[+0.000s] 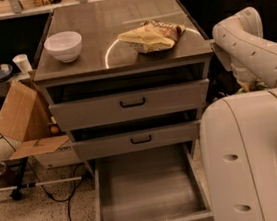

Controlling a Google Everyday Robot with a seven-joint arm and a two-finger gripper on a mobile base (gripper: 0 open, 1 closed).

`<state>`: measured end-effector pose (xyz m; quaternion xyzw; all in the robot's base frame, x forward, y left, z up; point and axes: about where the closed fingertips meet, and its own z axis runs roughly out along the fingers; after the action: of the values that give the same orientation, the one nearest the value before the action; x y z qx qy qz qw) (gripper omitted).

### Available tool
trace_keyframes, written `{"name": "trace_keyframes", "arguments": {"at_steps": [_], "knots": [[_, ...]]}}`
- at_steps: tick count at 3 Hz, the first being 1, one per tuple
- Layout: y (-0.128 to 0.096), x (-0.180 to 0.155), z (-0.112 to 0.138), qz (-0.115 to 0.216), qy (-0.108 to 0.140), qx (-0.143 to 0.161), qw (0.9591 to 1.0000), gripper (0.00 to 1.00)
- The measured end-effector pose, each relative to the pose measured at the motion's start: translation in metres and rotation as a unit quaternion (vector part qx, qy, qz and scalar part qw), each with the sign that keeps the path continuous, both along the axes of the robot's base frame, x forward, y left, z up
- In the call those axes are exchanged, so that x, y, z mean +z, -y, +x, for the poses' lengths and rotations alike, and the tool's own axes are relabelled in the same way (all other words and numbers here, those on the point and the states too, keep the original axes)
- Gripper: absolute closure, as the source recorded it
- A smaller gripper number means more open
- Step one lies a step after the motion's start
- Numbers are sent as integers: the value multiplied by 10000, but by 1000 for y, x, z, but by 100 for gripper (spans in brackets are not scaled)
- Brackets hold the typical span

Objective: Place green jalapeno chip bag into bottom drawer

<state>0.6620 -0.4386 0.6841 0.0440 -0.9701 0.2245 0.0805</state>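
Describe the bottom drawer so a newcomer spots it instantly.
Find the grey metal cabinet mid-frame, beside the white arm, which hides the tool. The bottom drawer is the lowest of three, and the only one pulled far out, floor showing.

We see a white bowl [63,45] at the left of the desk [107,20], a tan chip bag [150,36] to its right, and an open cardboard box [21,119] beside it; the gripper is hidden past the desk's right edge.

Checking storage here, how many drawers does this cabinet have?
3: top drawer and middle drawer slightly open, bottom drawer pulled out. The gripper is hidden behind the arm, right of the cabinet.
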Motion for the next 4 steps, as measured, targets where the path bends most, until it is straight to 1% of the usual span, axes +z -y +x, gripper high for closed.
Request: {"name": "trace_keyframes", "arguments": {"at_steps": [1, 2, 3, 4], "knots": [[19, -22, -25, 430, -137, -105, 9989, 100], [12, -34, -55, 1048, -171, -63, 9943, 100], [-43, -36, -76, 1625, -247, 170, 9863, 100], [-108, -40, -100, 2276, -478, 348, 9720, 100]]}}
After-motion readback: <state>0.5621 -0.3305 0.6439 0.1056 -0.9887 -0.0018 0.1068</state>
